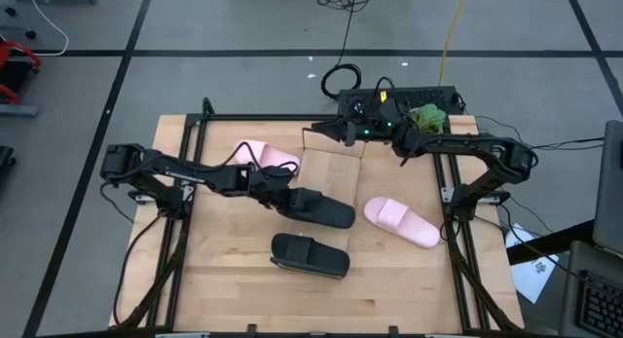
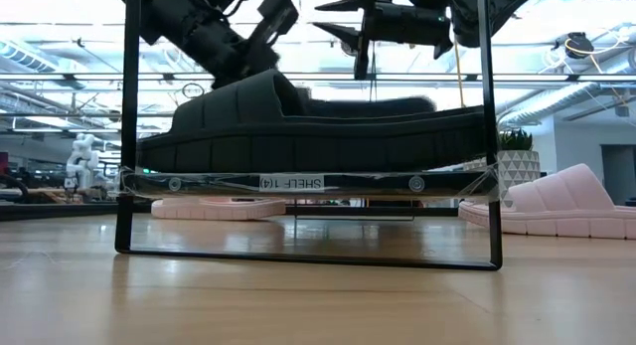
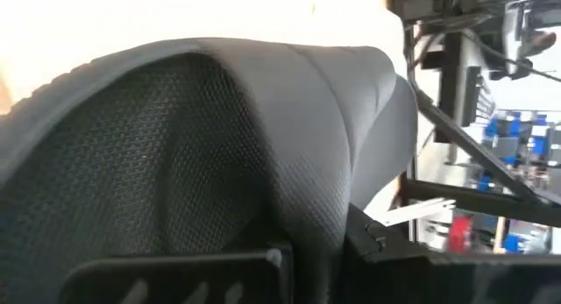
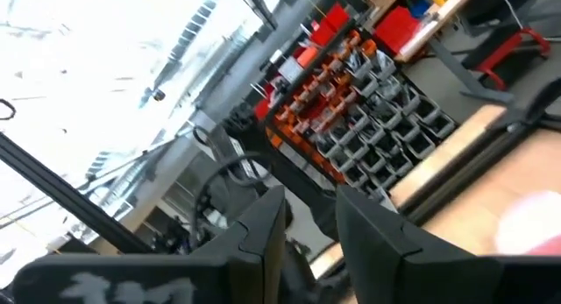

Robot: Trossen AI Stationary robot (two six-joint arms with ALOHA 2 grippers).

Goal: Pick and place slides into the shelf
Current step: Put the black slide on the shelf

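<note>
My left gripper [image 1: 284,195] reaches over the table's middle and is shut on a black slide [image 1: 326,211]. This slide lies crosswise over the light-wood shelf [image 1: 333,168]. A second black slide [image 1: 310,256] lies crosswise nearer the near edge; in the low view it sits side-on on the shelf board [image 2: 291,183]. One pink slide [image 1: 263,155] rests sole-down left of the shelf and another [image 1: 401,222] to its right. My right gripper [image 1: 326,133] hovers open over the shelf's far end, holding nothing [image 4: 311,243]. My left gripper holds the black slide by its wide strap [image 3: 263,120], at the end toward the table's left. The fingers [image 3: 184,273] come slanting down from the left and close on the strap's edge. I cannot tell whether the sole rests on the shelf.
The shelf's dark wire frame [image 2: 127,136] stands at its near end. Dark rails [image 1: 458,241] run along both sides of the table. A power box with cables and a green object [image 1: 425,115] sit at the far edge. Bare wood lies in the near left part [image 1: 224,280].
</note>
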